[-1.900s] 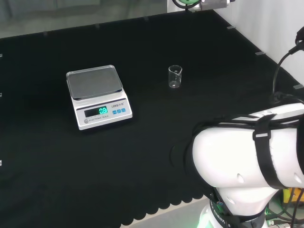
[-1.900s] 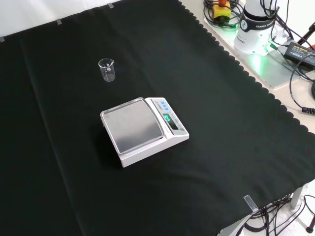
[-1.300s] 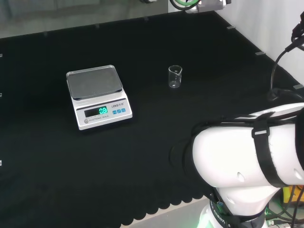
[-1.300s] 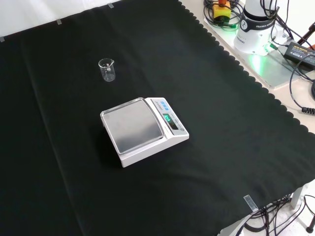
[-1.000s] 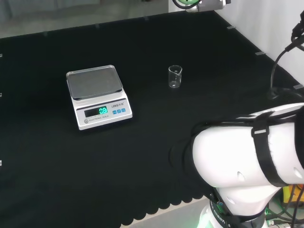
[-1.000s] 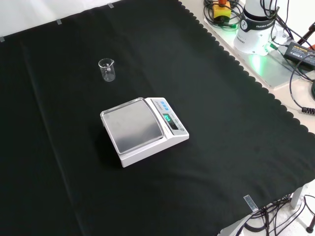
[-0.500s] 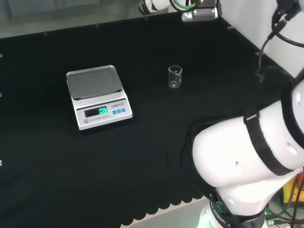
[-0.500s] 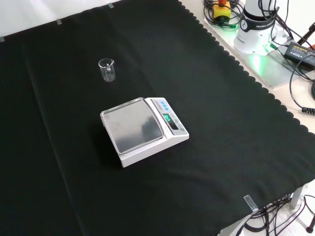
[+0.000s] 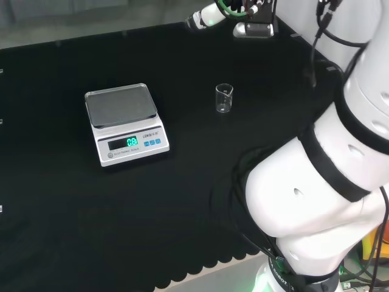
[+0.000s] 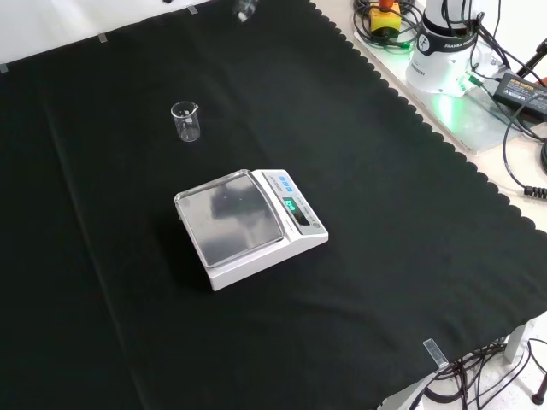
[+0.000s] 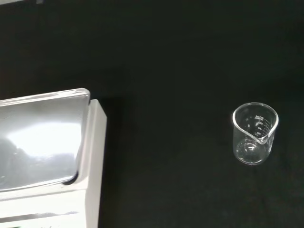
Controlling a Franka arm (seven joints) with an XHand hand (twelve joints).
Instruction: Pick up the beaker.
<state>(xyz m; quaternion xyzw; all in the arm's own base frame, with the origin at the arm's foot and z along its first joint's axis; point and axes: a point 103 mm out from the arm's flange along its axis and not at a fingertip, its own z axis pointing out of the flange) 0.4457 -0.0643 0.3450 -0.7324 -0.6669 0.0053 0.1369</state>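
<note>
The bench is covered by a black cloth (image 10: 402,213) with a scalloped edge, seen along the right side in the front view and along the near edge in the head view. Strips of tape are seen at the cloth's edges, and a pale wall or surface lies beyond the far edge.

A small clear glass beaker (image 9: 223,98) (image 10: 185,121) (image 11: 254,133) is set upright on the cloth, spout visible, with nothing seen inside it. A white electronic scale (image 9: 124,123) (image 10: 249,225) (image 11: 45,156) with a bare steel pan and a lit green display is placed well apart from the beaker: to its left in the head view, nearer the camera in the front view.

In the head view, the arm's white links (image 9: 322,188) occupy the right side. Part of the hand (image 9: 206,16) is seen at the top edge, above the cloth's far side and well apart from the beaker. Whether its fingers are straight or curled cannot be told.

Beyond the cloth at the front view's upper right, the arm's base (image 10: 444,43) stands on a pale plate among black cables.
</note>
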